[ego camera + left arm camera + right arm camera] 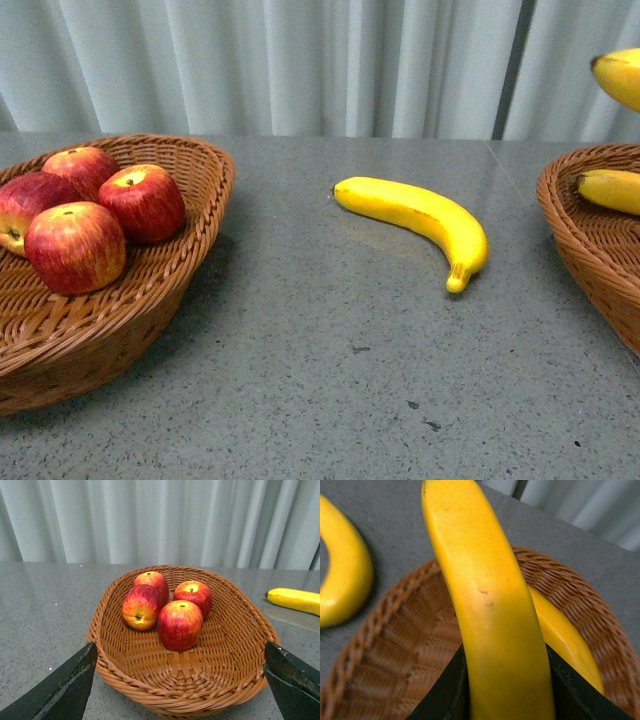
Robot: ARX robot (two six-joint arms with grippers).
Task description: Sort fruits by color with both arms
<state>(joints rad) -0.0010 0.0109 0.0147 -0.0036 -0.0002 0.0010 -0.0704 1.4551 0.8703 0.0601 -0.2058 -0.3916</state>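
Several red apples (75, 245) lie in the left wicker basket (205, 180); they also show in the left wrist view (179, 624). My left gripper (182, 690) is open and empty, its black fingers (65, 687) either side of that basket's near rim. My right gripper (505, 695) is shut on a banana (490, 610), held above the right basket (395, 645); its tip shows in the front view (620, 75). Another banana (565, 630) lies in that basket (610, 190). A third banana (420, 215) lies on the table between the baskets.
The grey speckled table (320, 380) holds both baskets. The right basket's rim (560, 225) is at the right edge of the front view. A pale pleated curtain (300, 60) hangs behind the table.
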